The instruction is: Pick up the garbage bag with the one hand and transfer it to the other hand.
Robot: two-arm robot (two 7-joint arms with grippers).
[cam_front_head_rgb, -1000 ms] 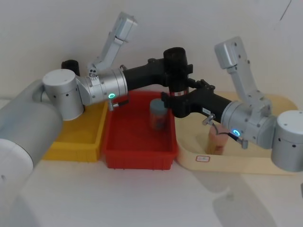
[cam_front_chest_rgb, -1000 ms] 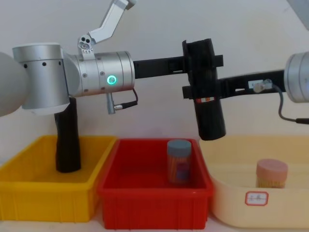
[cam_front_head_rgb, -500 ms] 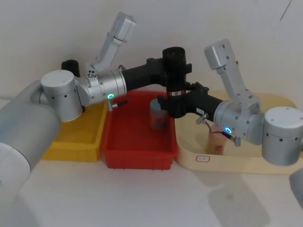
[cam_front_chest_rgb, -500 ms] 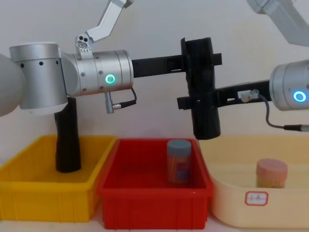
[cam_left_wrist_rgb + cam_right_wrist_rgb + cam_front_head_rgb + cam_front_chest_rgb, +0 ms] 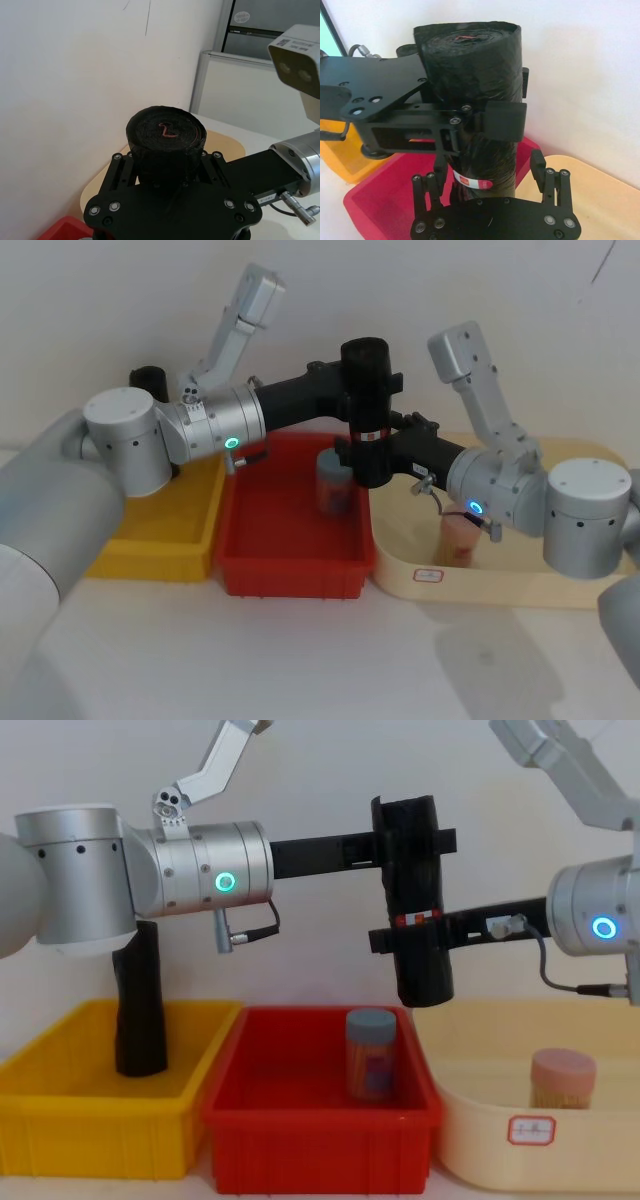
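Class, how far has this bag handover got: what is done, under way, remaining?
Done: the garbage bag is up, upright above the red bin, clamped near its top by the left claw. In hand: the right claw straddles the roll just below its label band, jaws open. Left: the right claw must close, then the left claw let go.

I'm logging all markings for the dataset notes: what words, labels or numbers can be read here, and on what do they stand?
None can be read.
Red-and-white band on the garbage bag roll: print too small.
White tag with a red border on the cream tray: blurred.
Small sticker on the right gripper: blurred.
Grey sign high on the wall in the left wrist view: blurred.
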